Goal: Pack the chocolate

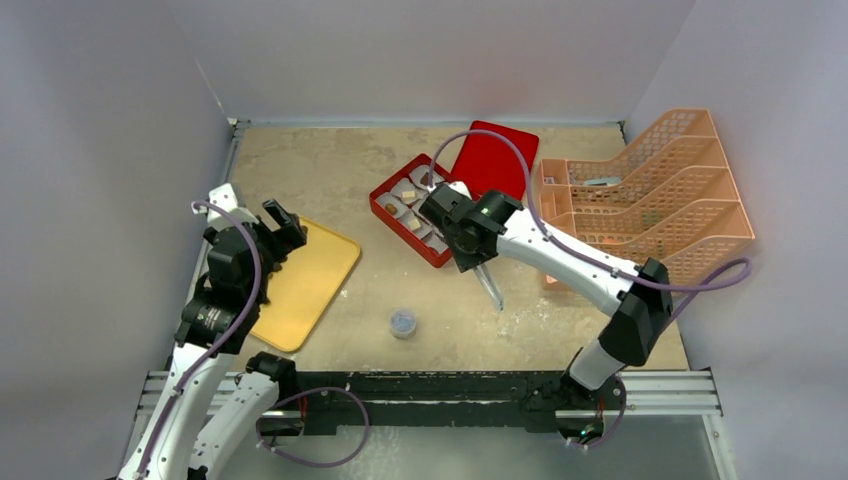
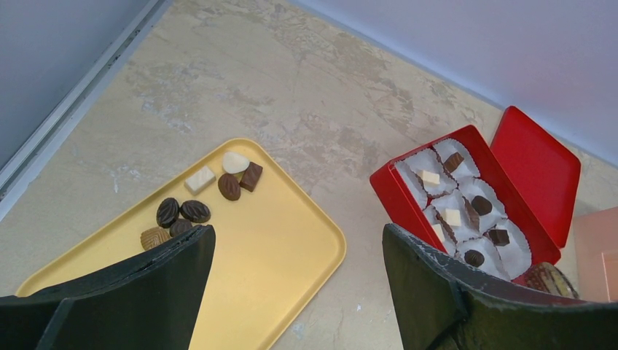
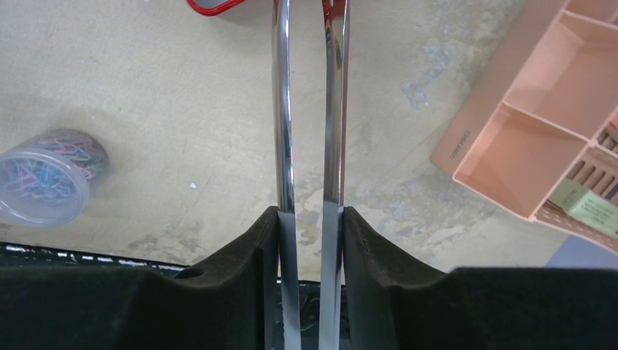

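Several chocolates [image 2: 195, 210], dark brown, tan and white, lie at the far end of the yellow tray [image 2: 277, 262] [image 1: 305, 285]. More chocolates [image 2: 481, 205] sit in white paper liners inside the open red box [image 2: 386, 191] [image 1: 383, 203]. My left gripper [image 2: 299, 230] [image 1: 285, 225] hangs open above the tray with nothing between its fingers. My right gripper [image 3: 310, 215] [image 1: 472, 255] is shut on metal tongs [image 3: 281, 109] [image 1: 490, 285], just near of the red box. The tongs' two arms stand slightly apart and run out of the right wrist view.
The box's red lid [image 1: 495, 158] lies open behind it. A small clear jar of paper clips [image 1: 403, 322] [image 3: 47, 175] stands near the front middle. A pink desk organiser [image 1: 650, 190] [image 3: 539, 109] fills the right side. Grey walls enclose the table.
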Tool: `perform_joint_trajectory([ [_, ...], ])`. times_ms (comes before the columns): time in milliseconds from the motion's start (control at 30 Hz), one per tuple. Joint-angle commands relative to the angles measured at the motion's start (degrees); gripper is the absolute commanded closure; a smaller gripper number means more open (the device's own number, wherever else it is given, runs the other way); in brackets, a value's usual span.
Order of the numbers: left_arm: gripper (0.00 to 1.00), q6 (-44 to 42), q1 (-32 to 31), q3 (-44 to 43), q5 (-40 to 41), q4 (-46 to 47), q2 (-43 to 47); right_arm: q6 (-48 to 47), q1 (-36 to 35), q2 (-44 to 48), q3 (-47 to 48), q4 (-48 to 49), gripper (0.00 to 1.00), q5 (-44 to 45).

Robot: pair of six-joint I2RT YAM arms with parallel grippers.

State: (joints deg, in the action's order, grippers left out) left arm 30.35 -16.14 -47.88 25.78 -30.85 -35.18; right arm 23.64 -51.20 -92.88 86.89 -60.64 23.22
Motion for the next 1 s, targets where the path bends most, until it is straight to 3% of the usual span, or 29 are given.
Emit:
perform_joint_trajectory([
  [0, 0.15, -0.8, 0.1, -1.5, -0.5, 3.7, -0.9, 7.2, 0.1, 5.5, 0.2, -4.1, 0.64, 6.9],
  [300, 0.15, -1.3, 0.1, -1.3, -0.9, 3.7, -1.1, 21.4, 0.1, 9.8, -9.7, -5.6, 0.63, 11.7],
  [467, 0.15, -1.5, 0.1, -0.8, -1.2, 4.3, -1.0, 25.3, 0.1, 9.7, -16.7, 2.6, 0.63, 11.8],
  [733, 0.15, -1.9, 0.1, -1.4, -1.6, 4.1, -1.2, 29.5, 0.2, 1.0, -23.3, 12.4, 0.58, 9.2],
  [967, 0.15, -2.2, 0.1, -1.1, -1.3, 4.0, -1.1, 34.4, 0.2, -4.6, -24.3, 12.2, 0.54, 8.6],
])
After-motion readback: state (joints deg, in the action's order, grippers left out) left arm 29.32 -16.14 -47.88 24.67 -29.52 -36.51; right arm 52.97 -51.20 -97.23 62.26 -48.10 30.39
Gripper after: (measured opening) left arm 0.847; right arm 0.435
